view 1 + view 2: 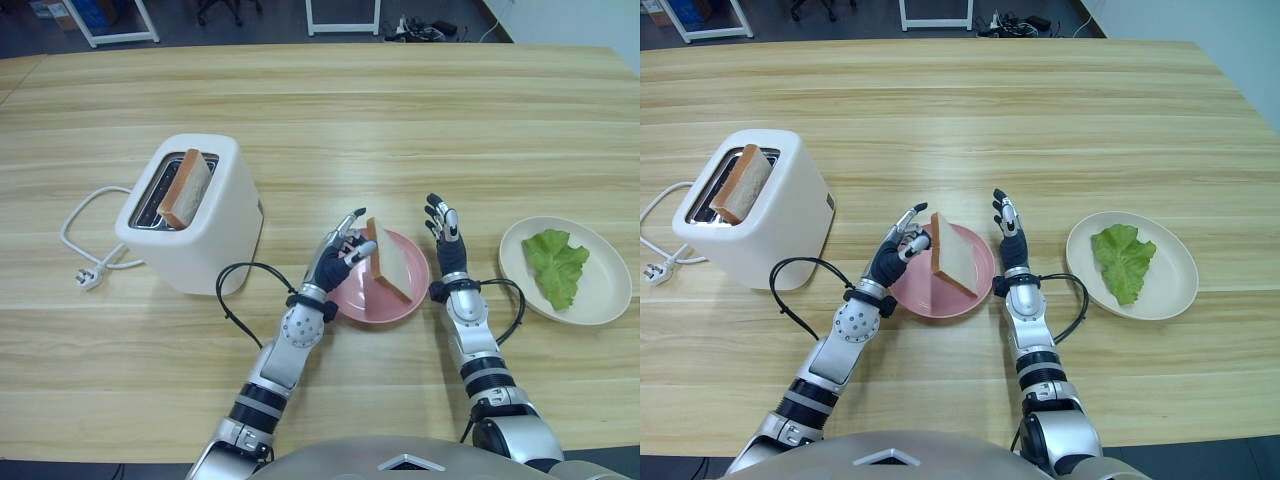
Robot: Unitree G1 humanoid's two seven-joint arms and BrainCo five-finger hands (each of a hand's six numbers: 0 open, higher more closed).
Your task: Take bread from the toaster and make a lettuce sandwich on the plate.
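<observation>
Releases a pale, brown-crusted square slice of bread from the left hand, fingers opening at its upper left edge. Props it on edge over the round pink plate, low edge seemingly touching the dish, broad face turned right, long axis running away from the body. Holds the right hand just beside the plate's right rim, fingers straight, spread and empty. Likely calls only for letting the slice drop leftward, flat onto the dish.

Well to the right of that hand: a green lettuce leaf on a cream round plate. Far left: a white toaster with a second slice upright in its slot. Underneath, a pale wooden tabletop; beyond, dark floor and white frame legs.
</observation>
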